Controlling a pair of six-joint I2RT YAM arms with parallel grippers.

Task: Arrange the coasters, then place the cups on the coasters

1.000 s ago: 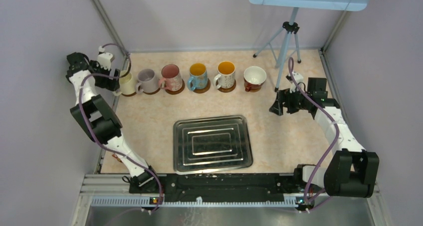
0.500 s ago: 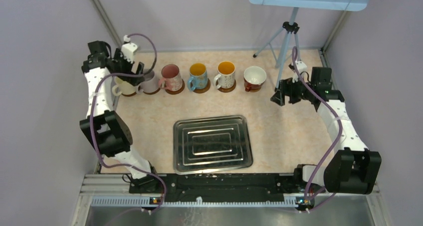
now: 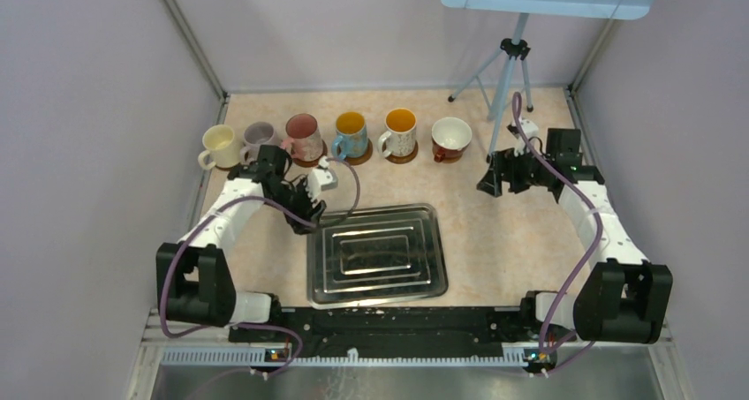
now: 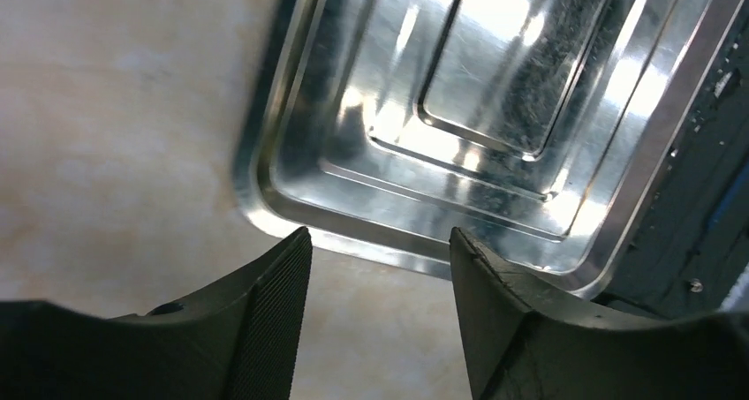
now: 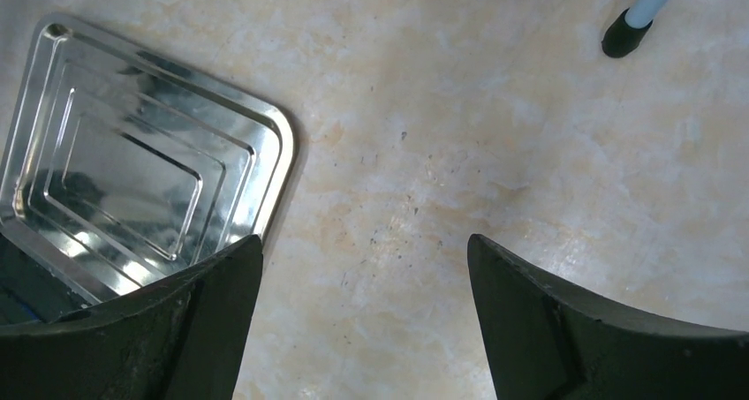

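Down at the left gripper (image 4: 380,263), the two ribbed fingers (image 4: 274,320) stand apart with nothing between them, hanging just above the far-left corner of the silver tray (image 4: 261,126). Across the table (image 3: 495,241), the right gripper (image 5: 362,267) is spread wide over bare tabletop, also empty. Beyond both, the six cups (image 3: 350,135) stand in a row along the far edge, cream at the left end, red-and-white at the right. Dark coasters (image 3: 359,160) show under the middle ones.
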